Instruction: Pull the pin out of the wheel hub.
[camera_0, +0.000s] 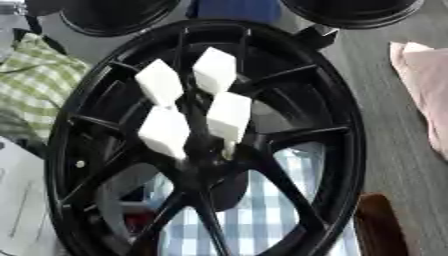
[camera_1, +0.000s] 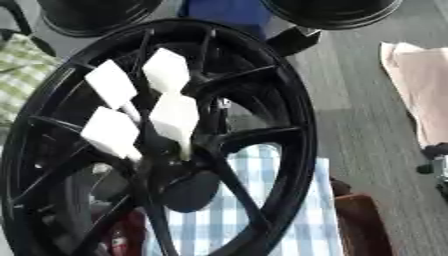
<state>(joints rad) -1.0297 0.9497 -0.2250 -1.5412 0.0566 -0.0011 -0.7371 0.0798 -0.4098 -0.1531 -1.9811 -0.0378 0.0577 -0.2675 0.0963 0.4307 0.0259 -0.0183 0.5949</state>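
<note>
Right hand partly seen; four white pins (camera_0: 160, 82) stand in wheel hub (camera_0: 293, 136).

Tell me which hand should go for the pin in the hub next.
The right hand barely shows, so only a guess: left. The white blocks at the wheel hub sit left of the middle in both views.

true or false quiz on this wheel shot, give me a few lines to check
1. The wheel is black. True.
2. Four white blocks stand out around the hub. True.
3. The wheel is chrome with a red rim. False: rim and spokes are black.
4. A blue and white checked cloth shows through the spokes. True.
5. A robot hand is curled round one of the blocks. False: no hand holds a block in either view.
</note>
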